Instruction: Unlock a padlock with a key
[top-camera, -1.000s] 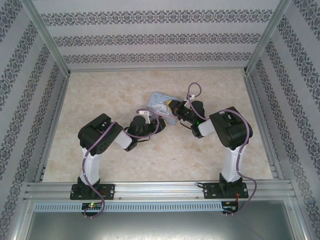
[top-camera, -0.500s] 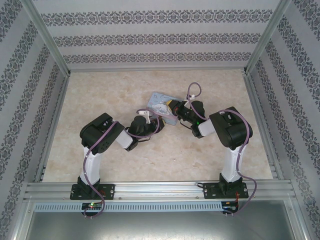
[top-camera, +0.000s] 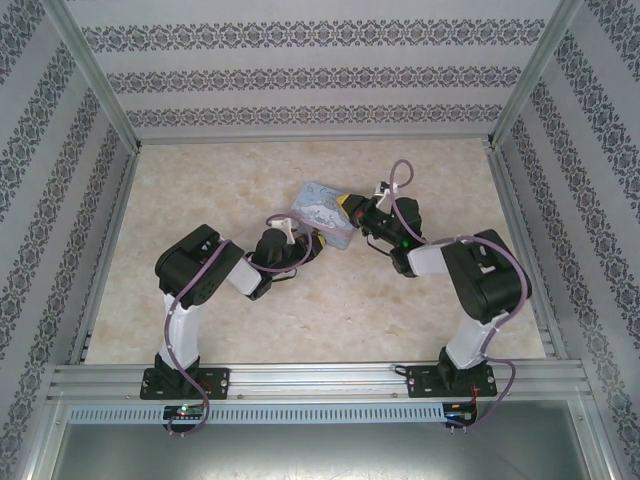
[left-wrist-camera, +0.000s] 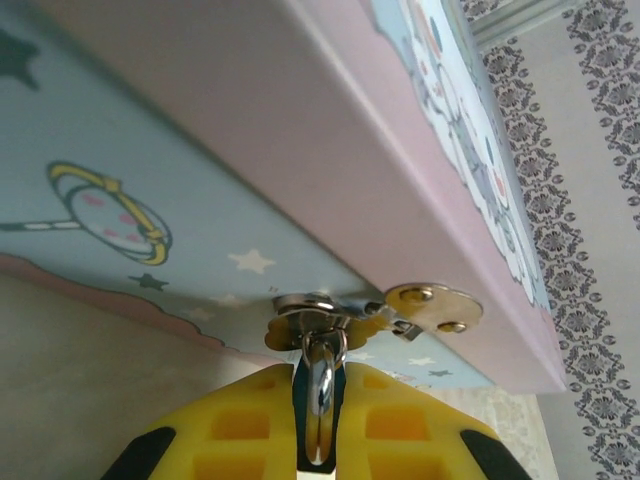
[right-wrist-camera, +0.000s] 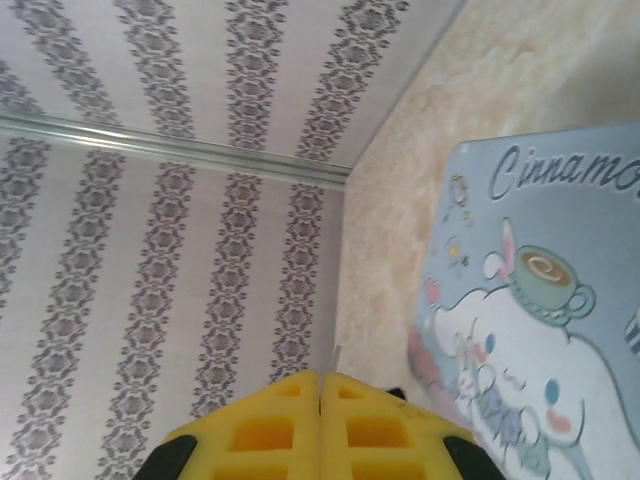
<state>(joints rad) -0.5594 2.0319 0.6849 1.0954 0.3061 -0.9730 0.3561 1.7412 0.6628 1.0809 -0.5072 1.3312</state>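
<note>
Left hand (left-wrist-camera: 320, 420) is clamped on the padlock (left-wrist-camera: 319, 358), whose silver loop hangs from the clasp (left-wrist-camera: 432, 306) on the tin (left-wrist-camera: 150, 150). Right hand (right-wrist-camera: 320, 385), fingers pressed together, sits just beside the tin, mid-desk (top-camera: 230, 180).

I read "Cinnamo", cut off at the frame edge, on the tin (right-wrist-camera: 530, 300) right of my right gripper (right-wrist-camera: 320, 382).

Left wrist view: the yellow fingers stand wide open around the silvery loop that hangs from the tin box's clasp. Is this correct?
Not quite. The left wrist view shows the left gripper closed on the silvery loop, its yellow fingers pinching it from both sides, not wide open. The loop does hang from the clasp of the tin box.
</note>
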